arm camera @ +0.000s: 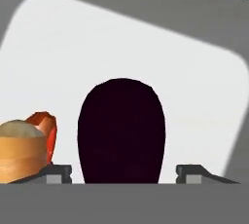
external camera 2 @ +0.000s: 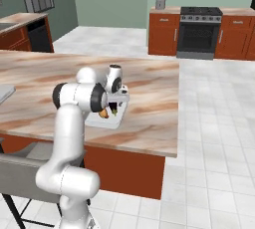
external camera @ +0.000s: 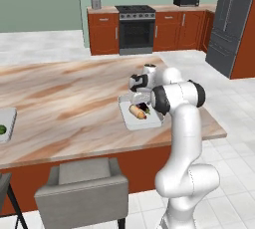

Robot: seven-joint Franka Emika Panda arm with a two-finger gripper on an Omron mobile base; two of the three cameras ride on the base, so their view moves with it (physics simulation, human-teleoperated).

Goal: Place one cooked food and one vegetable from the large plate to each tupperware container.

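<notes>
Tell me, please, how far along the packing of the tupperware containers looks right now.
Done: the container under the arm holds a hot dog and a dark eggplant. In hand: the gripper sits low over the eggplant, fingertips spread either side, apparently letting go. Left: a tray at the counter's far left shows only something green, so likely more to do.

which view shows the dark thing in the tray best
The hand view: the dark vegetable looms large on the tray floor, between the open gripper tips, beside the hot dog. The left base view shows it as a small dark patch beside the arm; the right base view gives a sliver.
</notes>
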